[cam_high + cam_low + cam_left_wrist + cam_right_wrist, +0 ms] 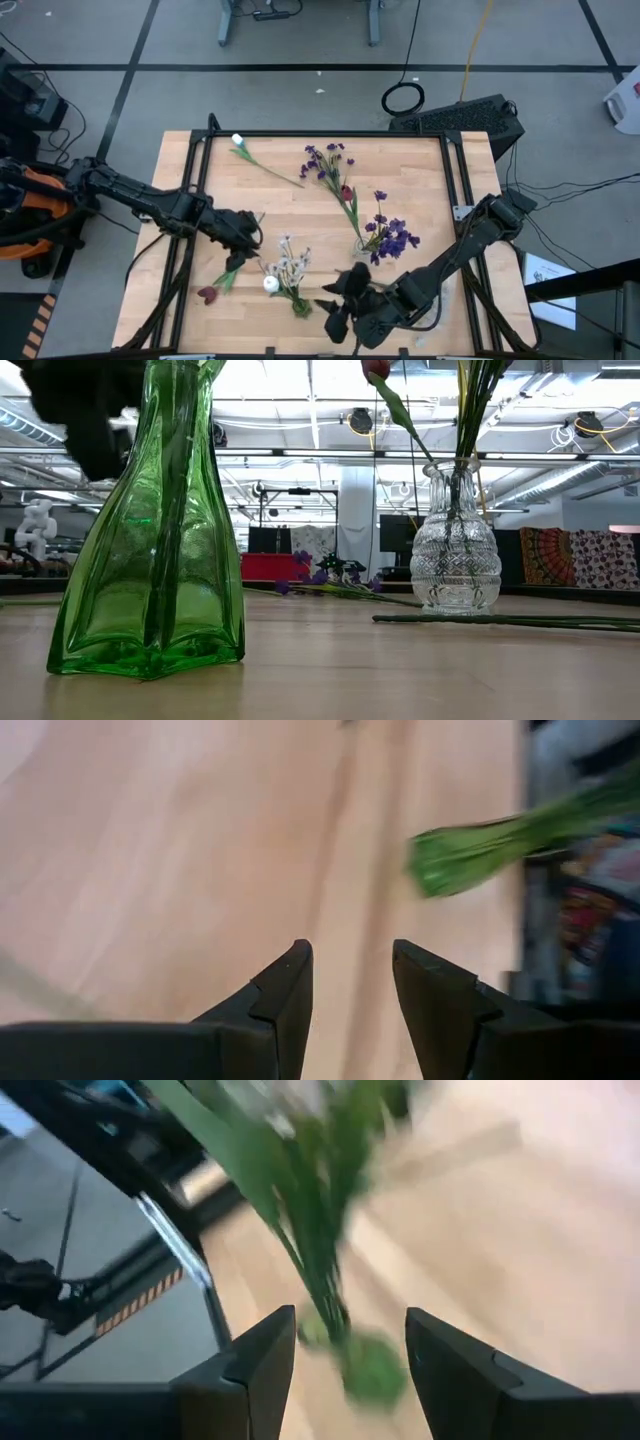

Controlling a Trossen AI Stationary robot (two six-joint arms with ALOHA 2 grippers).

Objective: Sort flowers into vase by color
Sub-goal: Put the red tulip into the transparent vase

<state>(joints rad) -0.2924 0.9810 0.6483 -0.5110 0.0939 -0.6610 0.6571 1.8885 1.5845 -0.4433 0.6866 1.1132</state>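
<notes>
While both end effectors gape empty, left end effector and right end effector flank the white flower bunch standing in green glass vase on the wooden bench, purple flowers in clear glass vase beyond.

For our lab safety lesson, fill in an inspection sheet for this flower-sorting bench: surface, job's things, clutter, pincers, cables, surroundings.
Surface: wooden table, black frame.
Job's things: green vase with white flowers; clear vase with purple flowers; loose purple sprig, white bud, red flower lying flat.
Clutter: nothing seen.
Pincers: left pincer open, empty, left of the white flowers; right pincer open at green stems by the front edge.
Cables: black coil on floor.
Surroundings: grey floor, white paper.
</notes>
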